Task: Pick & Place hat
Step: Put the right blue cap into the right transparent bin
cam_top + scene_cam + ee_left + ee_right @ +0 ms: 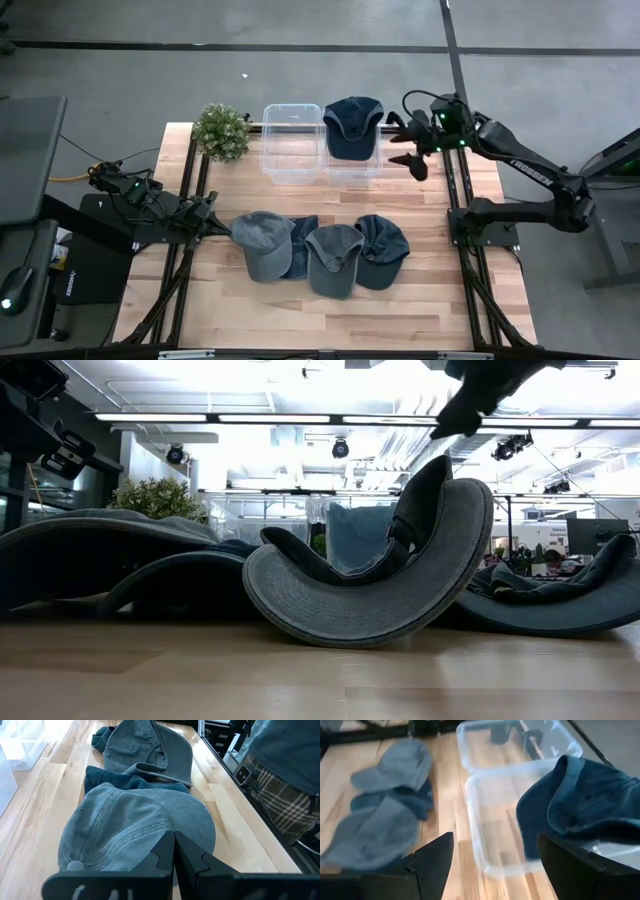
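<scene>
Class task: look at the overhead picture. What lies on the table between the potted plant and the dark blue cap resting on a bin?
In the high view, one empty clear plastic bin stands between the potted plant and the dark blue cap, which lies on a second bin beside it.

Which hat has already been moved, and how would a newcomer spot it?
Look at the far edge of the wooden table, where two clear bins sit beside a small plant. The dark blue hat lies over the right-hand bin, the only hat away from the pile.

Potted plant point(221, 131) at table's point(420, 310) far corner (leafy), mouse point(14, 289) offside
</scene>
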### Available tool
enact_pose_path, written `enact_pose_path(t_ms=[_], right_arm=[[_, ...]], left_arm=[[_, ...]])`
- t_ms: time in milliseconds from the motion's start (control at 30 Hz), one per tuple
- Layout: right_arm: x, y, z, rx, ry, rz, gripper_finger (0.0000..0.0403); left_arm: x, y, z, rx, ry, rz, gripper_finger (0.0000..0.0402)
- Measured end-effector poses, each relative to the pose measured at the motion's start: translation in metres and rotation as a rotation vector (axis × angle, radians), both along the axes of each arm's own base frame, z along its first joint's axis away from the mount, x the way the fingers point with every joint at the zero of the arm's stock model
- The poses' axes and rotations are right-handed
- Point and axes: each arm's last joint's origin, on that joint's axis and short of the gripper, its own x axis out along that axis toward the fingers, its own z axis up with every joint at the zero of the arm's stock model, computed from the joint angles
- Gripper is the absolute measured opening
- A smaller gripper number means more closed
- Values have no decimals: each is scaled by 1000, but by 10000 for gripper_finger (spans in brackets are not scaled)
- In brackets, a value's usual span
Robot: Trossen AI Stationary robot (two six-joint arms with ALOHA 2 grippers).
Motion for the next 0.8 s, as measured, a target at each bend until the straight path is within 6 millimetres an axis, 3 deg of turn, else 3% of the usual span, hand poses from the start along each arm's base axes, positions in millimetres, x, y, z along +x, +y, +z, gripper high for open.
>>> enact_pose_path(t_ms=[600, 800], right_arm=[[-33, 56, -3, 155, 186, 143, 281], [-37, 68, -31, 267, 254, 105, 281]], left_arm=[[0, 0, 0, 0, 0, 0, 0], [0, 0, 0, 0, 0, 0, 0]])
